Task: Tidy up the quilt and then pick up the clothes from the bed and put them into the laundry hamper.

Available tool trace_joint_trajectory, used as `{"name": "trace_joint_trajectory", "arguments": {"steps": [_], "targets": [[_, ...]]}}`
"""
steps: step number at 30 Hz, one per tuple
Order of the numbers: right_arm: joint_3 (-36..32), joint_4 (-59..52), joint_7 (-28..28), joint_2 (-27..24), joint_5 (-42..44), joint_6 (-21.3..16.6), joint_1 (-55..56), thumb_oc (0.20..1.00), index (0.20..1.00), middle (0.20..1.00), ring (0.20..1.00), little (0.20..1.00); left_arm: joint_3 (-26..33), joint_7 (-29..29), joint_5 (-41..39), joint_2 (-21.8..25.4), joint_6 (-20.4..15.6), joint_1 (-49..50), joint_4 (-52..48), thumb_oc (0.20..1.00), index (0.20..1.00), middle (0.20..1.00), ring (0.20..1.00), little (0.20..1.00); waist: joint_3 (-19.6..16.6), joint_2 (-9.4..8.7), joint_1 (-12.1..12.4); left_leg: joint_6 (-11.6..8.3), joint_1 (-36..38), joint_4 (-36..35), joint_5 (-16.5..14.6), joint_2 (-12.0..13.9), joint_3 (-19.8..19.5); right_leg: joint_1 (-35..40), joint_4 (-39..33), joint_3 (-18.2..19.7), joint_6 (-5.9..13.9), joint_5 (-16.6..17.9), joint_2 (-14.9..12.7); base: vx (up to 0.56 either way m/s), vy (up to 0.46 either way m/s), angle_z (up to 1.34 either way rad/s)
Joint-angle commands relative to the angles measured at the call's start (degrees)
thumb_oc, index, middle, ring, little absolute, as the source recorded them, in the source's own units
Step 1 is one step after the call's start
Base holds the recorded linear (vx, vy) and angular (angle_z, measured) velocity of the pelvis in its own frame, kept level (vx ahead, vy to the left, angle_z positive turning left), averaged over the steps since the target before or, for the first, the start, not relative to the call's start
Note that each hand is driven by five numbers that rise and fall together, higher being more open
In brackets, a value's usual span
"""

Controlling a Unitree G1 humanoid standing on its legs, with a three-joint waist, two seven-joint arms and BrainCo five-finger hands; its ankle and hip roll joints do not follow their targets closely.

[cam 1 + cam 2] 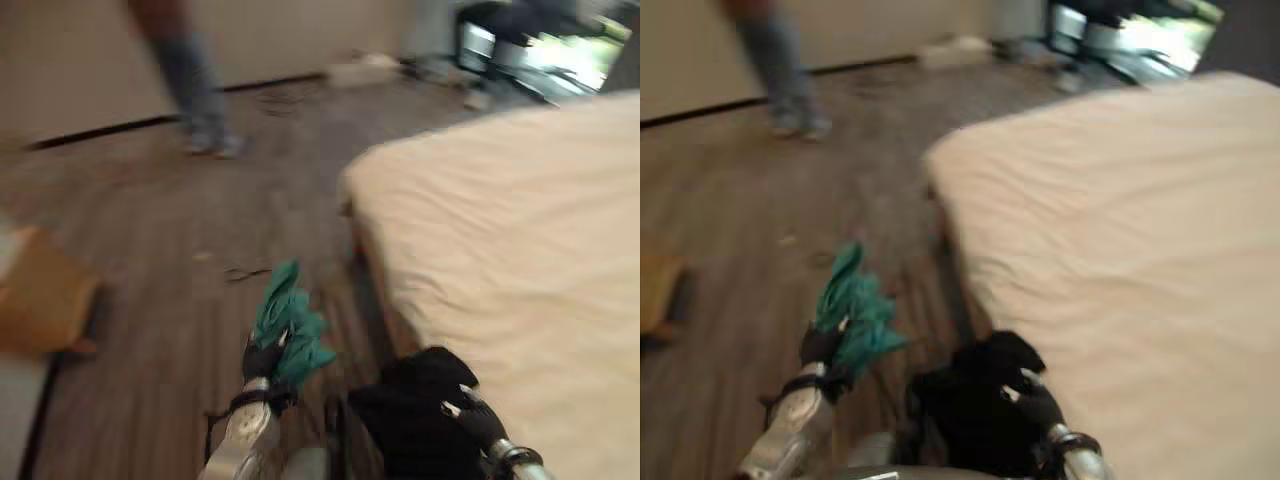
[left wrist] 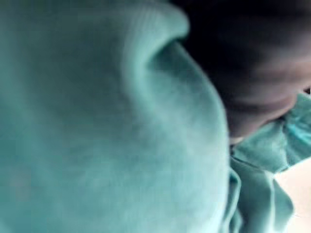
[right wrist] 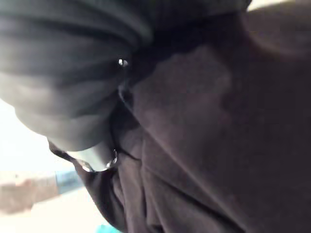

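My left hand (image 1: 263, 358) is low over the wooden floor, shut on a teal garment (image 1: 290, 318) that sticks up out of its grip. The same teal cloth (image 2: 97, 121) lies close against the left wrist camera. My right hand (image 1: 472, 414) is shut on a black garment (image 1: 408, 400), held at the near corner of the bed. In the right wrist view the black cloth (image 3: 204, 145) bunches past the hand's dark ribbed cover (image 3: 73, 58). The bed (image 1: 500, 230) on the right is covered by a wrinkled cream quilt.
A tan box-like object (image 1: 40, 295) stands on the floor at the far left. A person's legs (image 1: 195, 90) are by the back wall. Dark furniture and clutter (image 1: 510, 40) sit at the back right. Wooden floor (image 1: 180, 230) stretches between bed and wall.
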Motion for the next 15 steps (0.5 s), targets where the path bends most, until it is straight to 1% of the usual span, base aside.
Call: {"name": "trace_joint_trajectory", "arguments": {"steps": [1, 3, 4, 5, 6, 7, 8, 9, 10, 11, 12, 13, 15], "targets": [[-0.9, -4.3, 1.6, -1.5, 1.5, -5.4, -3.1, 0.2, 0.2, 0.2, 0.2, 0.2, 1.1, -3.3, -0.3, 0.3, -4.5, 1.0, -6.7, 0.2, 0.2, 0.2, 0.2, 0.2, -0.1, 0.21, -0.7, -0.7, 2.0, 5.2, 2.8, 1.1, -5.6, -2.8, 1.0, -2.4, 6.7, 2.3, -2.6, -0.3, 0.201, 1.24], [-0.1, -3.7, 1.1, -1.9, 3.4, -4.6, -4.3, 0.2, 0.2, 0.2, 0.2, 0.2, 2.4, -3.6, 1.2, -0.2, -3.5, 2.1, -6.9, 0.2, 0.2, 0.2, 0.2, 0.2, -1.0, -0.94, -0.1, 0.68, 3.3, 7.6, -0.6, 1.0, -3.5, -4.0, 0.3, -3.7, 6.89, 3.7, -3.3, -0.13, 0.118, 0.89], [0.0, -3.6, 0.9, -1.9, 4.1, -4.6, -4.5, 0.2, 0.2, 0.2, 0.2, 0.2, 2.9, -3.8, 1.5, -0.3, -3.2, 2.3, -6.8, 0.2, 0.2, 0.2, 0.2, 0.2, -1.3, -1.07, 0.0, 1.0, 4.3, 7.4, -1.5, 1.1, -2.5, -4.1, -0.1, -4.3, 7.1, 4.0, -3.4, -0.05, 0.087, 0.69], [0.0, -3.4, 0.5, -1.7, 4.7, -4.4, -4.7, 0.2, 0.2, 0.2, 0.2, 0.2, 3.2, -4.2, 2.1, -0.2, -2.8, 2.5, -7.1, 0.2, 0.2, 0.2, 0.2, 0.2, -1.9, -0.92, -0.1, 1.25, 6.1, 6.1, -2.1, 1.2, -1.3, -4.6, -0.8, -5.3, 7.39, 4.5, -3.1, -0.04, 0.116, 0.81], [0.2, -3.5, -0.3, -1.2, 4.8, -3.9, -5.1, 0.2, 0.2, 0.2, 0.2, 0.2, 3.1, -4.3, 2.5, 0.1, -2.4, 2.6, -7.7, 0.2, 0.2, 0.2, 0.2, 0.2, -2.5, -0.41, -0.5, 1.42, 8.1, 3.1, -1.7, 1.3, 0.0, -5.4, -1.4, -6.3, 7.69, 5.1, -2.7, -0.01, 0.155, 0.86], [0.1, -3.4, -1.4, -0.9, 5.2, -3.6, -5.0, 0.2, 0.2, 0.2, 0.2, 0.2, 3.0, -5.3, 2.6, 0.5, -1.5, 2.6, -8.1, 0.2, 0.2, 0.2, 0.2, 0.2, -2.6, 0.13, -0.6, 1.17, 9.2, 0.8, -1.3, 2.0, 0.9, -5.6, -1.6, -6.9, 7.82, 5.1, -2.6, -0.02, 0.196, 1.06], [0.0, -3.0, -2.0, -0.7, 5.7, -3.5, -5.2, 0.2, 0.2, 0.2, 0.2, 0.2, 2.9, -5.9, 2.6, 0.7, -1.0, 2.6, -8.1, 0.2, 0.2, 0.2, 0.2, 0.2, -2.8, 0.45, -0.8, 1.13, 9.5, -1.3, -0.3, 2.2, 0.7, -6.2, -1.9, -7.1, 7.89, 5.5, -2.6, -0.02, 0.184, 0.85], [0.5, -2.0, -2.7, 0.0, 5.8, -4.1, -5.8, 0.2, 0.2, 0.2, 0.2, 0.2, 2.4, -6.5, 2.9, 0.6, -1.2, 2.4, -7.3, 0.2, 0.2, 0.2, 0.2, 0.2, -2.6, 0.77, -0.9, 1.22, 10.5, -3.8, 0.3, 1.9, -1.1, -6.7, -1.8, -6.0, 8.15, 5.6, -2.0, -0.07, 0.147, 0.67], [1.0, -1.3, -3.4, 0.7, 4.9, -5.3, -6.2, 0.2, 0.2, 0.2, 0.2, 0.2, 2.0, -7.1, 3.4, 0.7, -1.6, 2.3, -6.8, 0.2, 0.2, 0.2, 0.2, 0.2, -2.4, 0.85, -1.0, 1.39, 10.5, -4.7, 0.4, 1.5, -3.1, -7.3, -1.6, -4.5, 8.34, 5.7, -1.5, -0.14, 0.128, 0.62], [1.2, -1.6, -4.4, 1.5, 3.4, -7.1, -6.0, 0.2, 0.2, 0.2, 0.2, 0.2, 0.8, -8.2, 4.6, 1.0, -2.9, 2.1, -6.2, 0.2, 0.2, 0.2, 0.2, 0.2, -2.3, 0.79, -1.7, 1.69, 9.6, -5.1, 0.8, 0.9, -5.5, -8.3, -1.6, -1.9, 8.43, 5.8, -0.6, -0.19, 0.107, 0.9], [0.7, -2.8, -4.6, 1.1, 2.5, -7.5, -5.1, 0.2, 0.2, 0.2, 0.2, 0.2, 0.1, -8.2, 5.0, 1.4, -4.8, 2.1, -5.4, 0.2, 0.2, 0.2, 0.2, 0.2, -2.6, 0.54, -2.1, 1.74, 9.1, -5.1, 0.7, 0.1, -6.8, -8.6, -1.6, -0.9, 8.81, 5.7, -0.4, -0.16, 0.078, 1.0], [0.7, -2.9, -4.6, 1.0, 2.5, -7.4, -5.0, 0.2, 0.2, 0.2, 0.2, 0.2, 0.0, -8.0, 5.1, 1.4, -5.1, 2.1, -5.4, 0.2, 0.2, 0.2, 0.2, 0.2, -2.6, 0.48, -2.1, 1.77, 9.1, -5.1, 0.7, -0.1, -6.9, -8.5, -1.6, -0.8, 8.87, 5.8, -0.4, -0.11, 0.043, 0.68], [0.3, -3.0, -4.4, 0.5, 3.1, -8.1, -4.8, 0.2, 0.2, 0.2, 0.2, 0.2, 0.1, -6.9, 4.8, 1.8, -6.2, 2.1, -6.6, 0.2, 0.2, 0.2, 0.2, 0.2, -2.8, 0.21, -1.8, 1.89, 9.2, -5.1, 0.6, -0.5, -6.5, -7.5, -2.5, -1.5, 8.98, 6.0, -0.5, -0.06, 0.018, -0.03]]}}
